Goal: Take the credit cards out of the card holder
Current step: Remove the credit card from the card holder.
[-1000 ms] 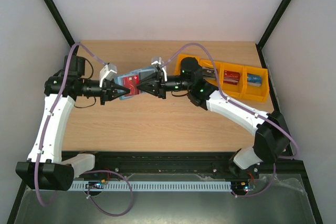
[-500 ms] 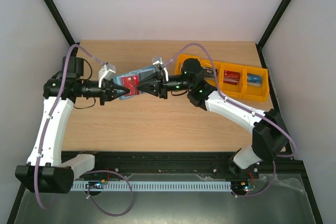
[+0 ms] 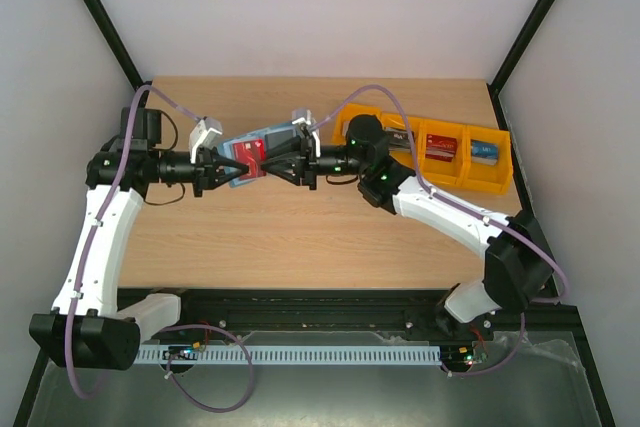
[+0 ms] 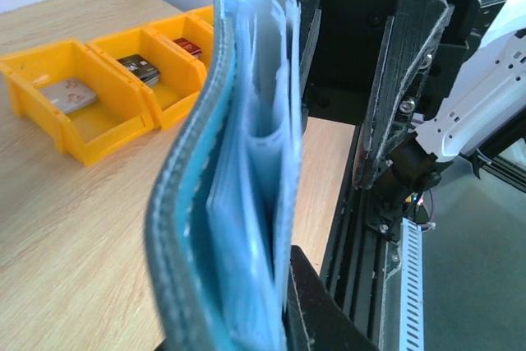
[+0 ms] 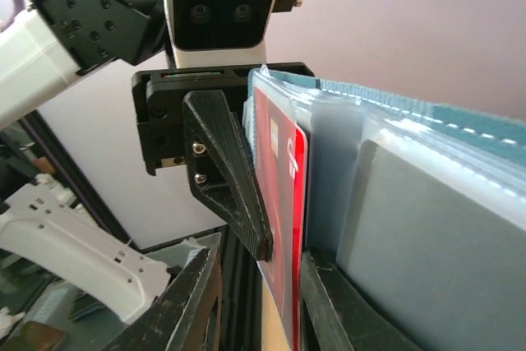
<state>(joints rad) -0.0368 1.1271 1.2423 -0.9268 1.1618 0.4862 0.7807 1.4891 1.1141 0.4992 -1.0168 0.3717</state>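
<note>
In the overhead view, left of centre, the left end effector [image 3: 226,169] is clamped tight on the left edge of the teal-blue soft folding card holder [image 3: 268,136], which it holds up on edge above the light wooden surface [image 3: 300,237]. A red plastic credit card [image 3: 252,151] sits in the holder's pale blue inner pockets, standing partly proud of them.

Just right of the holder, the right end effector [image 3: 270,162] meets it from the opposite side. Its jaws stand apart and straddle the red card's edge; in the right wrist view a clear gap shows between one finger [image 5: 197,302] and the card.

At the right of the frame a row of orange plastic bins [image 3: 490,185] rests on the surface. A second red card [image 3: 441,150] lies in one compartment and a blue card [image 3: 485,152] in the rightmost. The left wrist view also shows a grey card [image 4: 67,94] and a dark card [image 4: 138,67], each in its own compartment.
</note>
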